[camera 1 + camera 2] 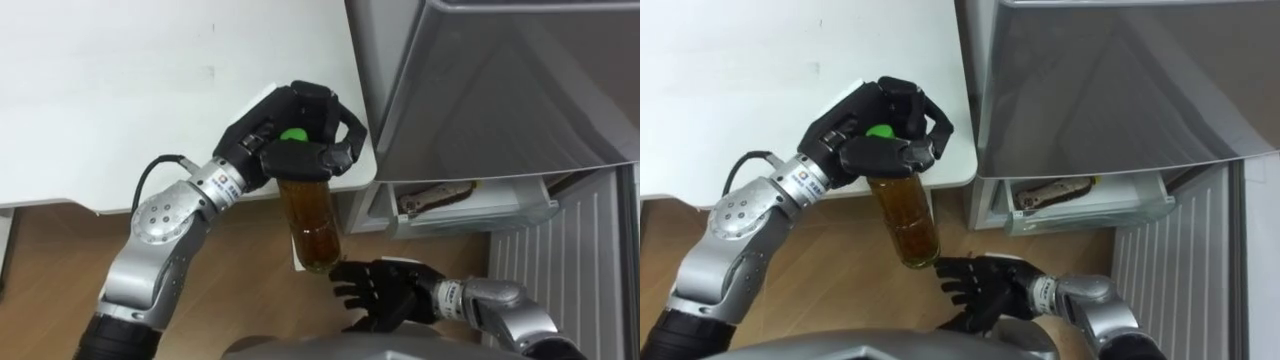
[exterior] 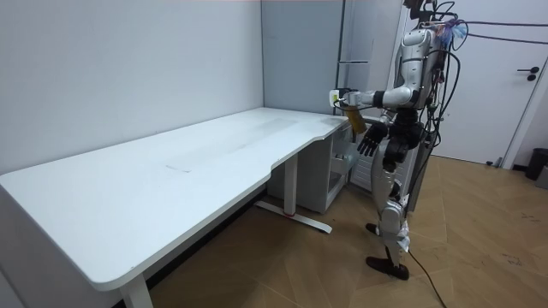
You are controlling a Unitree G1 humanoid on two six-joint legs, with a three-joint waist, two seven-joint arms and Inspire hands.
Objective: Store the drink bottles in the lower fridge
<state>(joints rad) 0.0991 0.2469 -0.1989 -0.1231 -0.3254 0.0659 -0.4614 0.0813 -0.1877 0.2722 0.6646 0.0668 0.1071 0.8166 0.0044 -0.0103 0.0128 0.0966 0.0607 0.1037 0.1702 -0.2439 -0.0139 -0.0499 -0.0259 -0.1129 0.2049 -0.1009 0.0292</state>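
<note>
The robot stands at the far end of the white L-shaped desk [image 1: 120,90], hard by the grey metal fridge [image 1: 500,90] on its right. Its left hand [image 1: 300,135] is curled tight around the top of a clear bottle of amber drink [image 1: 308,215], fingers and thumb wrapped about the neck just under the green screw cap [image 1: 293,135], so the bottle hangs upright in the air just off the desk's near corner. The right hand [image 1: 385,290] waits low, fingers spread and holding nothing, just beside the bottle's base; whether it touches I cannot tell. Further right, the fridge's lower part is open, showing a pale plastic tray [image 1: 480,215]. The bottle looks nearly full, so I'd judge it fairly heavy and smooth-sided, likely to swing or slip held by the neck alone; a grip around the body, or a palm under the base, would steady it
</note>
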